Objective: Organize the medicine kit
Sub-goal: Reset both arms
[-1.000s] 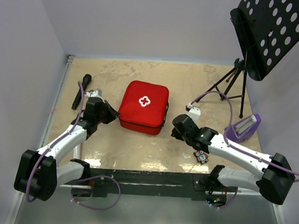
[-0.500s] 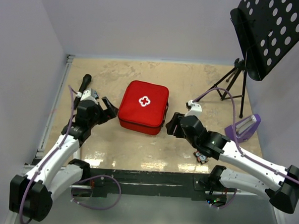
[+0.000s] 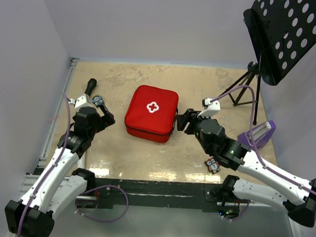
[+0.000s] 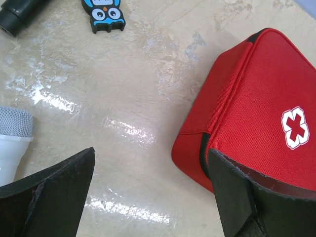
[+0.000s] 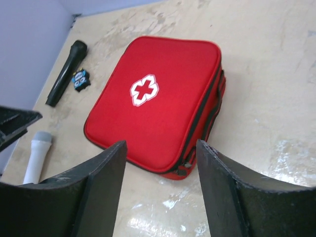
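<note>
The left gripper (image 4: pixel 150 165) is held wide open, with nothing between its fingers and bare table (image 4: pixel 148 89) seen through the gap. Just beside its right finger, the medicine kit (image 4: pixel 256 113) is found lying flat and zipped shut, white cross up; whether it is touched cannot be told. Beyond the left finger, a white microphone (image 4: pixel 12 140) with a grey head is seen. Farther ahead, a blue owl-shaped piece (image 4: pixel 105 12) and a black microphone (image 4: pixel 19 12) are laid.

The right gripper (image 5: pixel 160 148) is likewise spread open and empty. The medicine kit (image 5: pixel 158 98) is framed just ahead of its fingers, its zipper edge turned towards them. Seen from above, the medicine kit (image 3: pixel 151 113) is flanked by both grippers.
</note>
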`<state>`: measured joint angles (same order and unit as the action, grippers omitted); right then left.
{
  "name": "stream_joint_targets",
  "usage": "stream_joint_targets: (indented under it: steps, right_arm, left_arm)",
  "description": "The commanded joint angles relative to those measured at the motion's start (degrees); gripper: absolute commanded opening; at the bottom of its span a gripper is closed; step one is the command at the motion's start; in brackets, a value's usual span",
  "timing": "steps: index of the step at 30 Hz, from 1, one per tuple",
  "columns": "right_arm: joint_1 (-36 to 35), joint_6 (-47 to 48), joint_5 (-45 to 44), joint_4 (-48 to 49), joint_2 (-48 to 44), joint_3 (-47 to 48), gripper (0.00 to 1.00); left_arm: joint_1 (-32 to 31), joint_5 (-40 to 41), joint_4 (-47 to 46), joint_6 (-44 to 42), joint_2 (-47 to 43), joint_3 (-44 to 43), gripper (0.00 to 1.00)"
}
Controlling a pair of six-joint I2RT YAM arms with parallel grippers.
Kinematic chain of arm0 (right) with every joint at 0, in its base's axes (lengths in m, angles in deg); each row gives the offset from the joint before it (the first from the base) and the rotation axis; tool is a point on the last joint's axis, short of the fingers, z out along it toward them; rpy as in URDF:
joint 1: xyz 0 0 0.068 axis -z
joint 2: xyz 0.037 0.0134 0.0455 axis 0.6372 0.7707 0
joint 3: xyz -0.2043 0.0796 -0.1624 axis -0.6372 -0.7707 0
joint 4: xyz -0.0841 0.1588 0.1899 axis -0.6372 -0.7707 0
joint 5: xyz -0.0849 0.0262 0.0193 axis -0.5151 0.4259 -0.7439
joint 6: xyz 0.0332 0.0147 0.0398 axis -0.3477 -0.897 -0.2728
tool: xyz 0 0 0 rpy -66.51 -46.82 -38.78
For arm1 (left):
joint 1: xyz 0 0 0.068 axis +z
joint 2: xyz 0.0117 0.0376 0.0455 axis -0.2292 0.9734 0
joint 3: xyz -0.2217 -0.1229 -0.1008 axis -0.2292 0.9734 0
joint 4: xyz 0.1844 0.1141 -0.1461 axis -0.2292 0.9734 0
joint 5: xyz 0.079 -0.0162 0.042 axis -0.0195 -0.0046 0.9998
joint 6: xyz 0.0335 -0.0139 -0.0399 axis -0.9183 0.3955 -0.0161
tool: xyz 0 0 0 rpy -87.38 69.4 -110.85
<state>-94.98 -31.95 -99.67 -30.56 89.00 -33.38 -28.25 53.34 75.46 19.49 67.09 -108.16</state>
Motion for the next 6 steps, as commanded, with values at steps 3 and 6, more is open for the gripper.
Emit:
stream_joint_targets:
  steps: [3, 6]
  right_arm:
    - [-0.06, 4.38, -7.64, 4.79, -1.56, 2.54, 0.71]
    - [-0.15, 4.65, -9.22, 4.71, -1.39, 3.15, 0.98]
  left_arm:
    - [0.33, -4.22, -0.97, -8.13, -2.8, -1.42, 1.0]
    - [0.33, -9.41, -1.33, -10.61, -2.02, -2.37, 0.99]
